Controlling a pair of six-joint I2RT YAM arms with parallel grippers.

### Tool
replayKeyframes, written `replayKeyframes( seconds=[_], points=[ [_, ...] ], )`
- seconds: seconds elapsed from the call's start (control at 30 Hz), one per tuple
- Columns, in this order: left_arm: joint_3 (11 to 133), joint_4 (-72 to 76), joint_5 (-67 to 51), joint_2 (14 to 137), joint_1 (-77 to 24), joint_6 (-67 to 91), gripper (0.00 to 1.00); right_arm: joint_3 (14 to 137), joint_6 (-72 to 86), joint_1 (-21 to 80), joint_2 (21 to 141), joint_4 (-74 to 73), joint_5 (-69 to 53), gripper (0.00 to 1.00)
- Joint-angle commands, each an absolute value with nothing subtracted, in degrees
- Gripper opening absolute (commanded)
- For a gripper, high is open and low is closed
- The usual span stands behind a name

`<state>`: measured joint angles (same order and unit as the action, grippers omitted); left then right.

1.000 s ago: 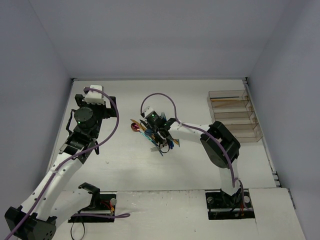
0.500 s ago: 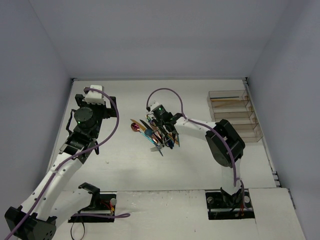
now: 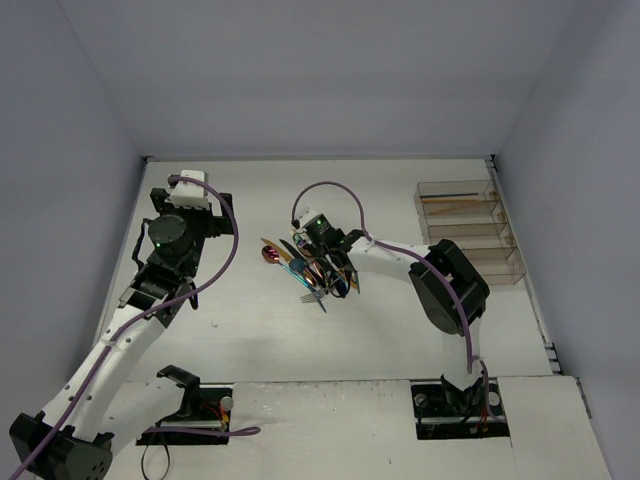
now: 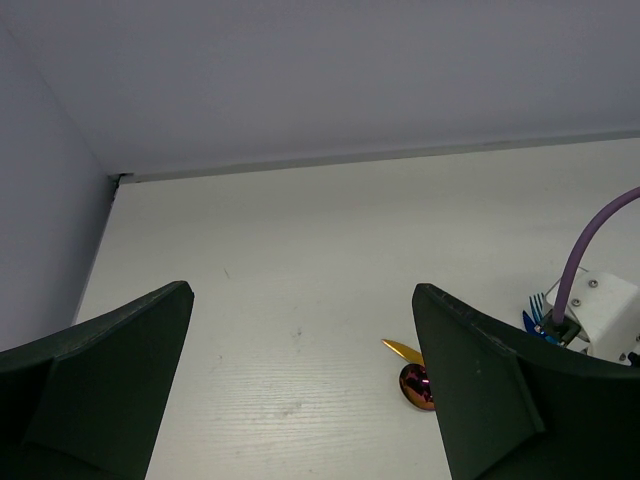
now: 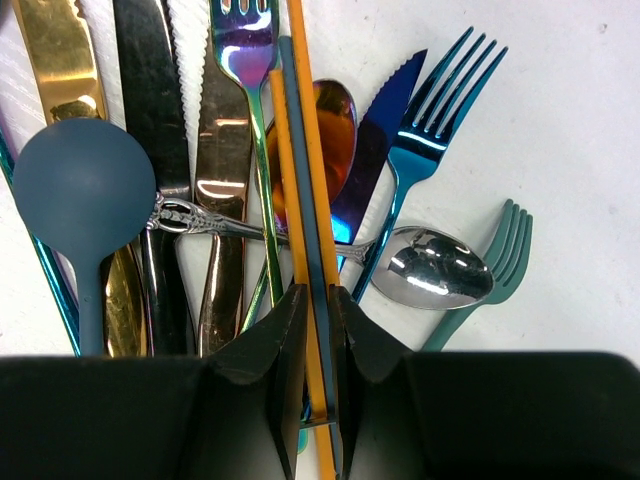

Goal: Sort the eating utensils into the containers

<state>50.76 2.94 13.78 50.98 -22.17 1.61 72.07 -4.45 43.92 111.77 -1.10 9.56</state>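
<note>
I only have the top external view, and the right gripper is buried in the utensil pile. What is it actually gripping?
Observer: The right wrist view shows the right gripper shut on thin orange and blue sticks, not a fork or spoon.
Operator: Is anything lying over them?
Observer: No, they sit on top. A silver spoon has its handle crossing beneath them.
Operator: And the left gripper?
Observer: The left wrist view shows the left gripper open, with nothing between its fingers and mostly bare table in view through the gap, plus a gold tip and a spoon bowl on the table below.
</note>
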Motion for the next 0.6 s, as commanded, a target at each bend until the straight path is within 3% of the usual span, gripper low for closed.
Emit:
replayKeyframes(
  seconds=[0.0,0.57],
  points=[
    [51.1,7.4,13.5,50.6,-22.7,1.7,0.90,71.9,-4.5,44.1,111.6,-0.7,9.4,0.12],
    [51.1,7.4,13.4,51.0,-22.9,1.8,0.90,69.3,-3.0,44.6,111.1,-0.8,6.1,0.11]
  ],
)
